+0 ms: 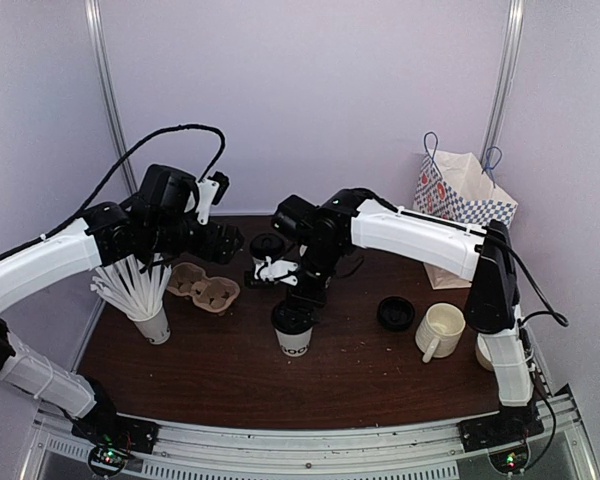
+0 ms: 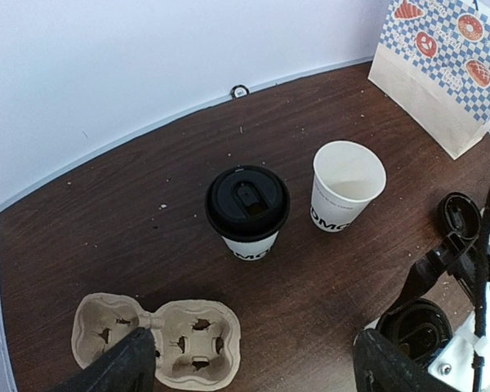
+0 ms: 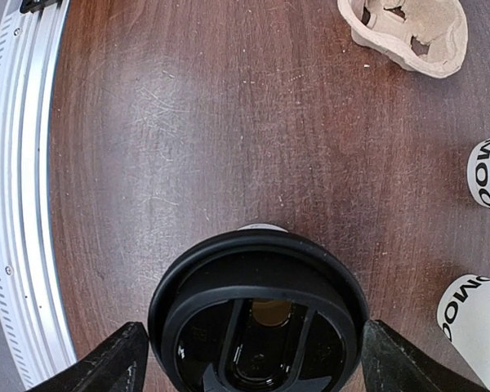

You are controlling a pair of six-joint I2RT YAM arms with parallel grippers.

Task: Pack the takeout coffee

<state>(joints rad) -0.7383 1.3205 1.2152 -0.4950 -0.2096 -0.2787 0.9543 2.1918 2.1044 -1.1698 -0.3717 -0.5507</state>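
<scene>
A lidded white "MOO" cup [image 1: 293, 328] stands at the table's middle. Its black lid [image 3: 257, 318] fills the right wrist view. My right gripper [image 3: 251, 371] is open, with a finger on each side of that lid; it also shows in the top view [image 1: 298, 298]. A second lidded cup [image 2: 247, 211] and a lidless cup [image 2: 347, 186] stand further back. A loose black lid [image 1: 395, 313] lies to the right. My left gripper [image 2: 249, 367] is open and empty, hovering by the cardboard cup carrier [image 2: 159, 343].
A white cup of white straws [image 1: 145, 300] stands at the left. A cream mug [image 1: 440, 330] stands at the right front. A checked paper bag [image 1: 460, 195] stands at the back right. The carrier also shows in the top view [image 1: 205, 290].
</scene>
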